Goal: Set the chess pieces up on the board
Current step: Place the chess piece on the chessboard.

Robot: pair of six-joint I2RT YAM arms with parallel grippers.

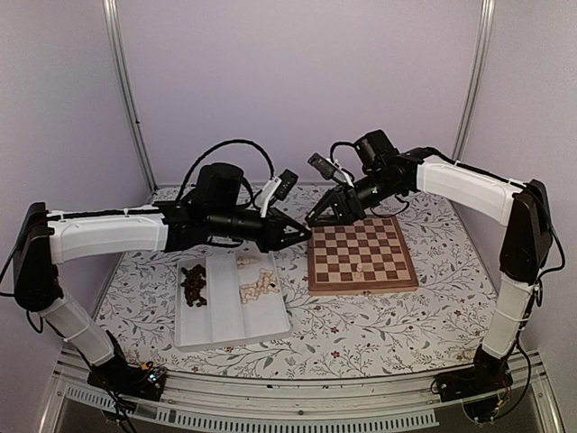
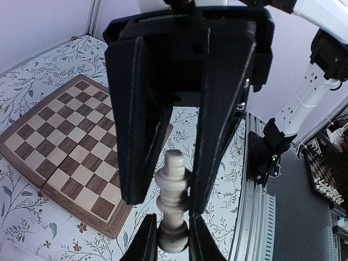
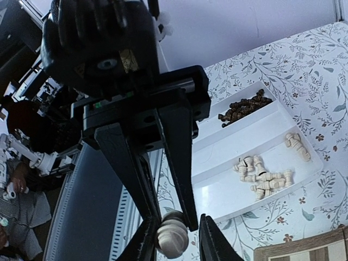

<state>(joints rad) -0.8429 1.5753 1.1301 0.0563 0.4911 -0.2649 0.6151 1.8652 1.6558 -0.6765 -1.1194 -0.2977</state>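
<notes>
So the cream chessman point(image 2: 173, 209) is up in the air just off the far left corner of the board point(image 1: 379, 244), not over any square yet. The left gripper point(image 2: 174, 204) has its fingers pinched nearly together on the piece's middle, so that's the one carrying it. The right gripper point(image 3: 169, 220) meets it nose to nose, tips either side of the piece's base, and honestly there's no telling whether it's squeezing or just bracketing. Looks like a mid-air handoff. Big risk: if the left lets go before the right has a real grip, this little rounded thing drops onto the table point(image 1: 361, 334) beside the board, or gets grabbed crooked and topples when set down. One lone cream piece point(image 1: 361, 268) sits on the board toward its near edge. The rest lie in the white tray point(image 1: 233, 336) left of the board, cream ones point(image 1: 258, 287) in the compartment nearest the board, dark ones point(image 1: 193, 287) in the farthest.
</notes>
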